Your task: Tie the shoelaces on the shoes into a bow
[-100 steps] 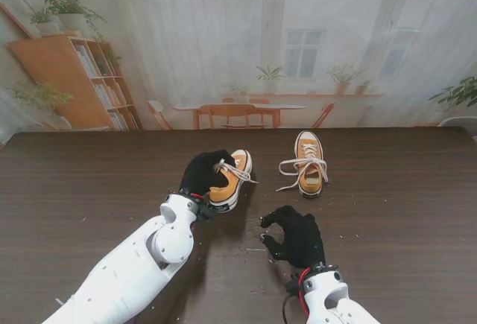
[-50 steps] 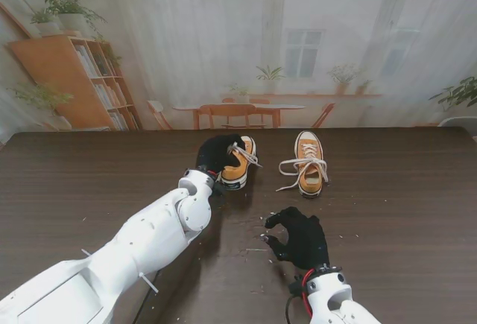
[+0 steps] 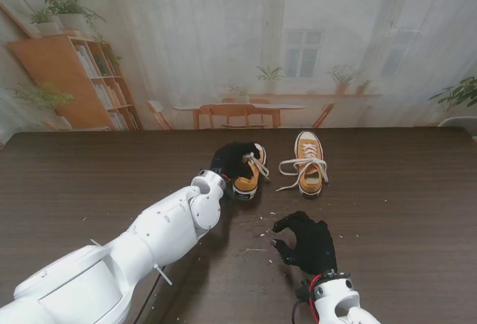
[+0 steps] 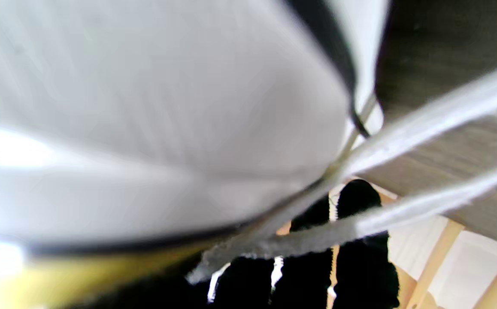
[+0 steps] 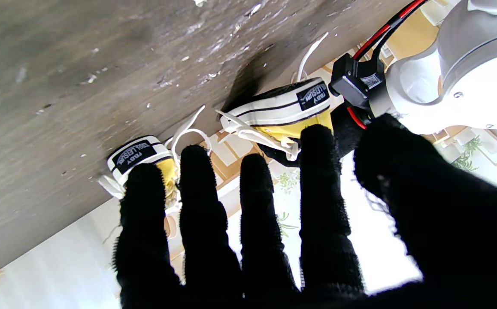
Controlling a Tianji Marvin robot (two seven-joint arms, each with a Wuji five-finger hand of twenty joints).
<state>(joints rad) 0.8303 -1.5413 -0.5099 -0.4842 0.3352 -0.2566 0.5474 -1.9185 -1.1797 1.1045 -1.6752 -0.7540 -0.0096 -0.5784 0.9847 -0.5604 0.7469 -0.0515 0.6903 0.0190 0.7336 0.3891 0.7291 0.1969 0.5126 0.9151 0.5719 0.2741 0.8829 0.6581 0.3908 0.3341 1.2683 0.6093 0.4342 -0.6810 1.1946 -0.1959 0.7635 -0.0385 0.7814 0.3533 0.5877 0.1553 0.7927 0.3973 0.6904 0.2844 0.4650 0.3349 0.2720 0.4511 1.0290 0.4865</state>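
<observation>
- The left robot hand is black and wraps around the left shoe, gripping it near the far middle of the desk.
- This hand hides most of that shoe. Only the yellow side, the white sole and a bit of white lace show.
- In the left wrist view the shoe's white sole is very close and blurry. It fills most of the view. Two blurry laces cross in front, and only a few black fingertips peek out.
- The right shoe sits by itself on the desk, just to the right of the left shoe and not touching it. Its laces are tied in a bow, with an end trailing onto the desk.
- The right robot hand is nearer to me. It holds nothing, and its fingers are spread apart.
- Tiny pale crumbs lie beside this hand. They are too small to make out.
</observation>
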